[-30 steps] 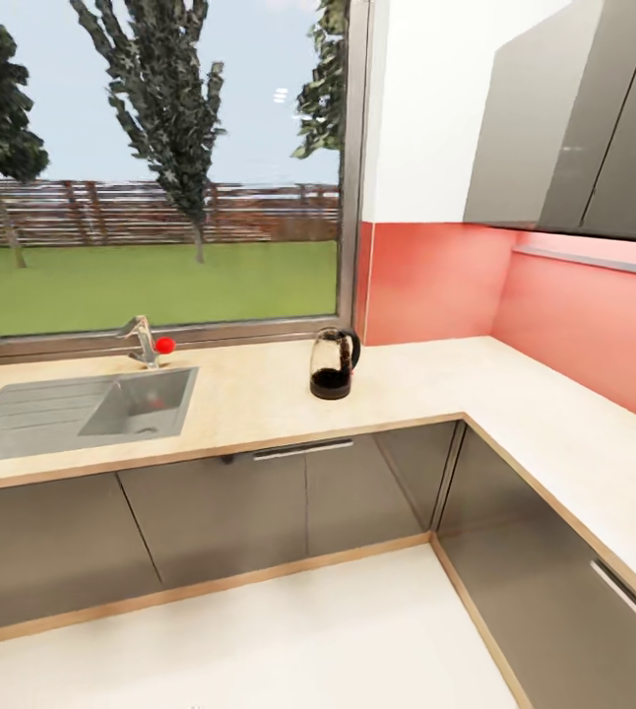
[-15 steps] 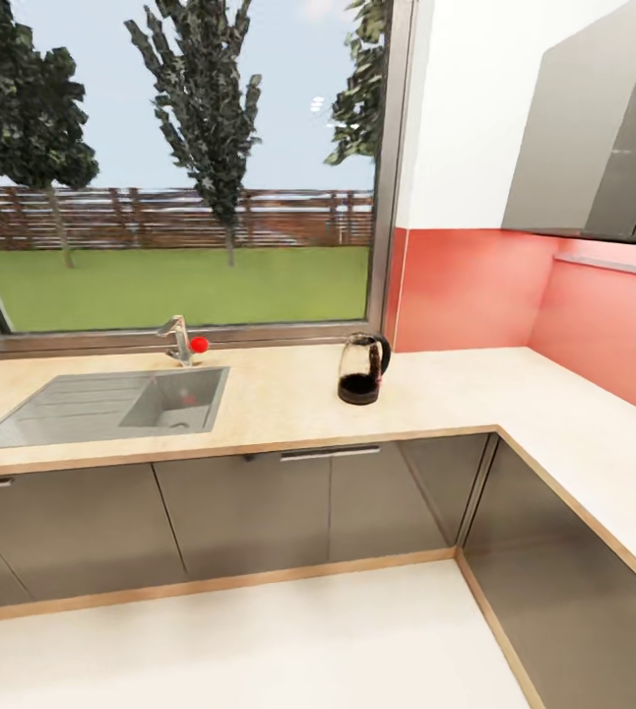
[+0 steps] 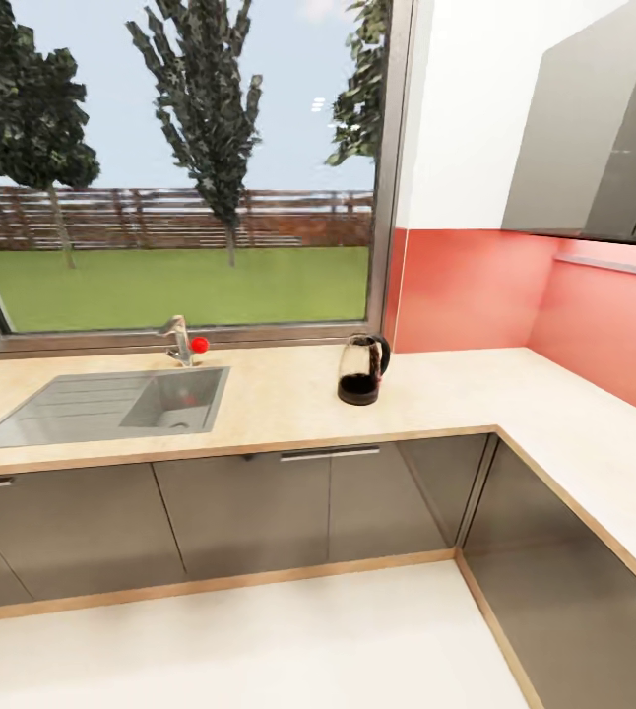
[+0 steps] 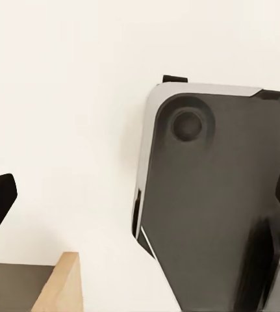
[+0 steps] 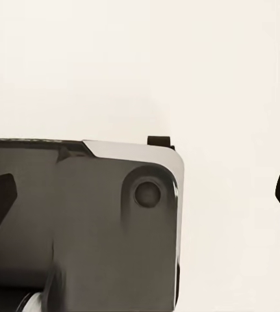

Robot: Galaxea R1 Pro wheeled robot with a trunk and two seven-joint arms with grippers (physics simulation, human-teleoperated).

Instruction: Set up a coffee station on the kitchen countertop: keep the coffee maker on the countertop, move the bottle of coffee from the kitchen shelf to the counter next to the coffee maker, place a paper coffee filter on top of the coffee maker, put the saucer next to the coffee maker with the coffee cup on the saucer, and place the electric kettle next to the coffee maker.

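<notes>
Electric kettle (image 3: 362,369): upright on the countertop (image 3: 279,409), near the corner
Sink (image 3: 111,404): set in the countertop, well apart from the kettle
Faucet (image 3: 180,340): behind the sink, below the window (image 3: 175,167)

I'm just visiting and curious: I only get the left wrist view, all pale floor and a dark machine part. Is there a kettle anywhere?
Observer: Yes. The head view shows a glass kettle standing upright on the countertop.
Operator: What's near it?
Observer: A sink is set into the same countertop, on the robot's left of the kettle and apart from it.
Operator: Anything behind?
Observer: A big window, with a tap below it at the back of the sink.
</notes>
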